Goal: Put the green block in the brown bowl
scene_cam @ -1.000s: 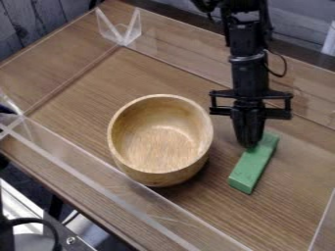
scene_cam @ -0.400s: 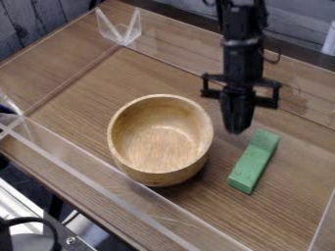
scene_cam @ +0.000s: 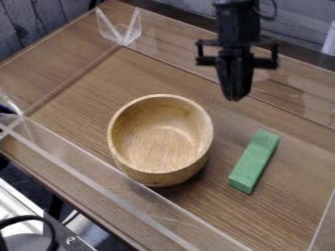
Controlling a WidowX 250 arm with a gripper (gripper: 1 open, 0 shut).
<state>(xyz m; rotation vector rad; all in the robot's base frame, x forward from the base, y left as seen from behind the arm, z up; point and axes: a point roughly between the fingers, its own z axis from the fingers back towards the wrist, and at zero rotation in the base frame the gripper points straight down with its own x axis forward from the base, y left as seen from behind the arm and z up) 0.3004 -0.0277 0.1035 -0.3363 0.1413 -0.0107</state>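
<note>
The green block (scene_cam: 254,161) lies flat on the wooden table to the right of the brown bowl (scene_cam: 160,138), with nothing touching it. My gripper (scene_cam: 236,93) hangs above and behind the block, pointing steeply down. Its fingers are shut and hold nothing. The bowl is a round tan wooden one with nothing inside it.
Clear acrylic walls (scene_cam: 78,181) border the wooden table (scene_cam: 92,83) at the front and left, with a clear bracket (scene_cam: 125,29) at the back left corner. The black arm (scene_cam: 238,29) rises out of the top of the view.
The gripper has risen off the green block and drifted toward the back; the block has stayed on the table where it was.
</note>
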